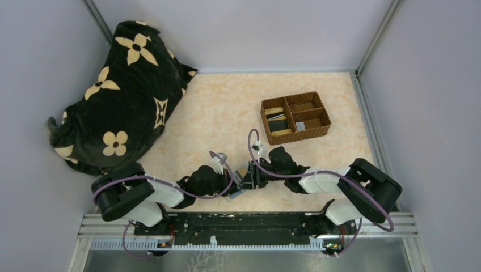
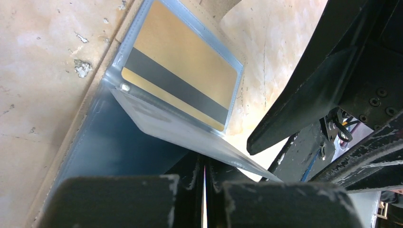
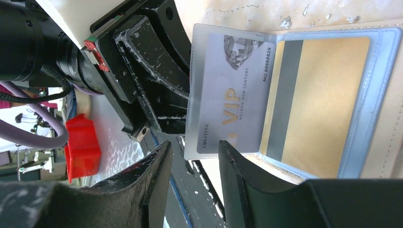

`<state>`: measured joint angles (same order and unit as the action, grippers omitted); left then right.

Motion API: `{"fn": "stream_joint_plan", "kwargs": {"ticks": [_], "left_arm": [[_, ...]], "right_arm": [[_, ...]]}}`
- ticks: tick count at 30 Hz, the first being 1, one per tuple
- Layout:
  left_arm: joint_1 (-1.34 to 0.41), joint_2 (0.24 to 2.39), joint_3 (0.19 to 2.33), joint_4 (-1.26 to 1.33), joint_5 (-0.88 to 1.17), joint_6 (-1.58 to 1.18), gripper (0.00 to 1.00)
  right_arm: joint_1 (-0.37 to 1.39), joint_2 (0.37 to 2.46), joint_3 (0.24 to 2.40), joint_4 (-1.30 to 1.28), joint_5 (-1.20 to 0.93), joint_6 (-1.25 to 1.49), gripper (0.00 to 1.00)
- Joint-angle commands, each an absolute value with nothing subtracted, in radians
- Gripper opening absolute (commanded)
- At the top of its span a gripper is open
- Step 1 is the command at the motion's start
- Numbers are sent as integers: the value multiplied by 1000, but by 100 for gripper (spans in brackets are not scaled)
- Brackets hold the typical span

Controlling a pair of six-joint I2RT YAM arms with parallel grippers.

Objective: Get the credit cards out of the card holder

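Note:
The card holder [image 3: 387, 137] lies open near the table's front edge, cream-beige outside with pale blue-grey clear sleeves inside. A tan-gold credit card [image 3: 318, 104] with a dark stripe sits in the flat sleeve and also shows in the left wrist view [image 2: 180, 71]. A pale grey VIP credit card [image 3: 228, 90] sits in a raised sleeve leaf [image 2: 190, 135]. My left gripper [image 2: 205, 166] is shut behind that leaf and props it upright. My right gripper [image 3: 195, 159] is open, its fingertips [image 3: 161, 161] on either side of the leaf's lower corner, not touching it. Both grippers meet mid-table [image 1: 247, 180].
A brown woven compartment tray [image 1: 324, 131] holding a few small items stands at the back right. A black bag with cream flowers [image 1: 122, 96] fills the back left. A red block [image 3: 83, 147] sits off the table's front edge, beyond the metal rail [image 1: 249, 221].

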<state>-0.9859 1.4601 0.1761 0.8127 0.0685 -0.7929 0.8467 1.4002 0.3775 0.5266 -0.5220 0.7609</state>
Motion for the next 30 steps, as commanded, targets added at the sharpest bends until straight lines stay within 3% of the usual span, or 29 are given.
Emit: {"fn": "stream_joint_plan", "kwargs": {"ticks": [1, 3, 6, 9, 12, 16, 20, 30], "left_arm": [[-985, 1446, 149, 747, 49, -785, 0], [-985, 1399, 123, 726, 44, -796, 0], [-985, 1264, 73, 646, 28, -813, 8], [-988, 1042, 82, 418, 44, -815, 31], [-988, 793, 117, 151, 18, -794, 42], [-987, 503, 166, -153, -75, -761, 45], [-988, 355, 146, -253, -114, -787, 45], [-988, 444, 157, -168, -94, -809, 38]], "right_arm": [[855, 1362, 401, 510, -531, 734, 41], [855, 1367, 401, 519, -534, 735, 41], [858, 1379, 409, 524, -535, 734, 41], [862, 1391, 415, 524, -534, 730, 41], [867, 1413, 417, 539, -532, 729, 39], [877, 1458, 426, 566, -533, 734, 38], [894, 1511, 453, 592, -536, 739, 38], [923, 1548, 529, 539, -522, 713, 37]]}}
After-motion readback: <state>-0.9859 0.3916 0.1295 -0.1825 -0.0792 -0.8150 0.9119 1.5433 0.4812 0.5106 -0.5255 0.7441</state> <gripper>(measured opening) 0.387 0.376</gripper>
